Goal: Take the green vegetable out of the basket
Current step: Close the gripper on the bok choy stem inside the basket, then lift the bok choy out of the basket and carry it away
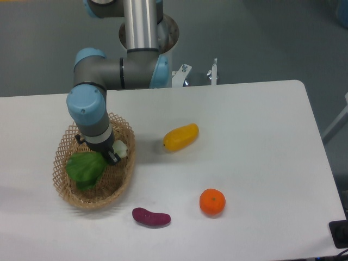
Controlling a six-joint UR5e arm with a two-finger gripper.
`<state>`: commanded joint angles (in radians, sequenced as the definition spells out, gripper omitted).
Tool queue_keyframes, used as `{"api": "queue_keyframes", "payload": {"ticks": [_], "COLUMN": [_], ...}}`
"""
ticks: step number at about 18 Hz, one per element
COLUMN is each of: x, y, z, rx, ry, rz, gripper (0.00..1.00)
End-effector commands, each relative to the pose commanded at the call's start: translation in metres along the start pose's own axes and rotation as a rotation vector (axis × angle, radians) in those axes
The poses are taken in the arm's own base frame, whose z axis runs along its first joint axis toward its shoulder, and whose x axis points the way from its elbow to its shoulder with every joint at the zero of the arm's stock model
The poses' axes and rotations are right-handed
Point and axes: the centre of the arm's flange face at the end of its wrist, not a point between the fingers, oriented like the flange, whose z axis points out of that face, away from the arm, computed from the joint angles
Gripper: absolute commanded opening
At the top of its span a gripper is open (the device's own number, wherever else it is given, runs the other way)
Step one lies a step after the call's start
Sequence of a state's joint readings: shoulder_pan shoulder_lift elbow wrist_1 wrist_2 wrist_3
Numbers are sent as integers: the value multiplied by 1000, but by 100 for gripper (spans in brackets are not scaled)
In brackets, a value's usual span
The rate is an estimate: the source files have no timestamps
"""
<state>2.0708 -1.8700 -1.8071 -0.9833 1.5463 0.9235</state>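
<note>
The green vegetable (84,167) has broad bright green leaves to the left and a pale stem end (120,148) to the right. It hangs slightly above the floor of the tan wicker basket (65,193) at the table's left. My gripper (111,157) reaches down from the blue-and-grey wrist and is shut on the vegetable between leaves and stem. The wrist hides most of the fingers; only two dark fingertips show.
A yellow oblong fruit (181,136) lies right of the basket. A purple eggplant-like piece (151,217) and an orange (212,202) sit near the front. The arm's base column (141,27) stands behind the table's back edge.
</note>
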Motion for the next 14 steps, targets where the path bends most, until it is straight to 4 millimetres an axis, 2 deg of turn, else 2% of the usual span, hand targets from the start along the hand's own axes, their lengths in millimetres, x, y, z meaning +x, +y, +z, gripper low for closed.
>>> {"api": "queue_keyframes", "payload": {"ticks": [3,6,10,12,14], "x": [-26,-66,-129,-159,-180], "y": [13,36,88,124,154], "z": [-17,-37,-57,-59,-59], "rx": [19,41,54,46,37], "ry": [-31,-70,-119,-129,-135], "rz": [-42,-105,-221,-238,-233], "gripper": [3,3,3,3,3]}}
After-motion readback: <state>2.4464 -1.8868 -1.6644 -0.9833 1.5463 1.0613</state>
